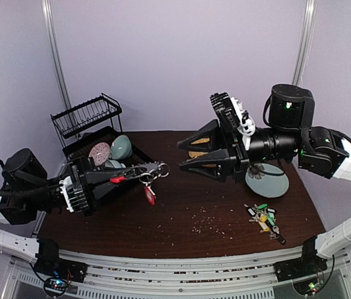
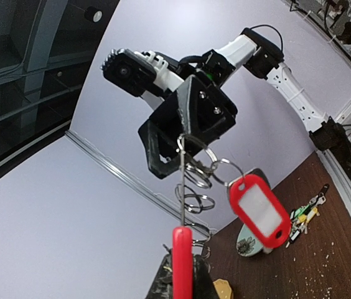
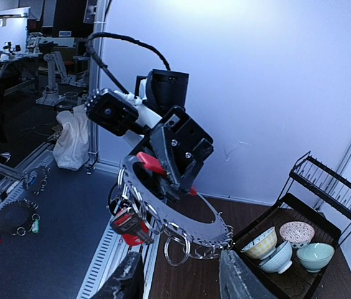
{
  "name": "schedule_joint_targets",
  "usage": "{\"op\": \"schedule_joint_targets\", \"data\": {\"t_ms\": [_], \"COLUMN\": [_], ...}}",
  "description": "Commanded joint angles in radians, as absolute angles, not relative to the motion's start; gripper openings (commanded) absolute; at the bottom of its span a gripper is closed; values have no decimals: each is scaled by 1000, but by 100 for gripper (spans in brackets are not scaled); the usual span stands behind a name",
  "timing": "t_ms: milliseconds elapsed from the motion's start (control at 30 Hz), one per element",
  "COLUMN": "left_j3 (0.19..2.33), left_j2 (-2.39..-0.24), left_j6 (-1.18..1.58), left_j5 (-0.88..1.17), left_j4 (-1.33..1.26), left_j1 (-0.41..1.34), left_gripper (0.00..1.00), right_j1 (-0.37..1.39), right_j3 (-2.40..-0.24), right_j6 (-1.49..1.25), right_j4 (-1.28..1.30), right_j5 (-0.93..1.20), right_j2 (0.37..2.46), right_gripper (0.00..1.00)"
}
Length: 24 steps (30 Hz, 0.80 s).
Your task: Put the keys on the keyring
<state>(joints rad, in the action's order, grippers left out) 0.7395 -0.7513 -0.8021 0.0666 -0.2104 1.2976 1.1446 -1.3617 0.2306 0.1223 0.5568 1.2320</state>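
Observation:
My left gripper [image 1: 124, 177] is shut on the red arc of the keyring [image 1: 143, 172] and holds it above the table. One key with a red tag [image 1: 149, 195] hangs from a loop of the ring. In the left wrist view the keyring [image 2: 182, 249] shows edge-on, with the red tag [image 2: 258, 208] to its right. My right gripper [image 1: 180, 157] is open and points left, a short way from the ring. Its fingers [image 3: 124, 281] stand wide below the keyring [image 3: 182, 215] in the right wrist view. The other keys [image 1: 264, 217] lie in a pile on the table at the right.
A pale round plate [image 1: 267, 179] lies right of centre, behind the key pile. A black dish rack [image 1: 91, 128] with bowls [image 1: 121, 147] stands at the back left, just behind my left gripper. Crumbs are scattered over the dark table [image 1: 206, 218].

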Motion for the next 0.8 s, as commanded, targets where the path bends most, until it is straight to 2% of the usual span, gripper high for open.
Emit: {"op": "schedule_joint_targets", "data": {"t_ms": [0, 133, 267, 400, 533, 667, 767], "left_j3": [706, 675, 687, 689, 675, 627, 617], "left_j2": [-742, -759, -783, -791, -792, -801, -819], "left_j6": [-714, -683, -670, -663, -651, -599, -559], "left_j5": [172, 215, 240, 240, 226, 229, 240], "left_j4": [-394, -462, -461, -464, -494, -642, -684], "left_j1": [1299, 1299, 1299, 1298, 1299, 1299, 1299], "left_gripper": [0, 0, 0, 0, 0, 0, 0], "right_j1": [1160, 1185, 1199, 1199, 1198, 1201, 1201], "right_j3": [-1381, -1415, -1405, -1386, -1380, -1372, -1354], "right_j6": [314, 334, 341, 342, 340, 333, 299], "right_j4": [142, 177, 131, 110, 104, 73, -1], "right_j5": [672, 644, 628, 643, 655, 650, 659], "right_j2": [1268, 1308, 1307, 1296, 1306, 1320, 1324], "right_gripper": [46, 50, 50, 44, 49, 53, 48]}}
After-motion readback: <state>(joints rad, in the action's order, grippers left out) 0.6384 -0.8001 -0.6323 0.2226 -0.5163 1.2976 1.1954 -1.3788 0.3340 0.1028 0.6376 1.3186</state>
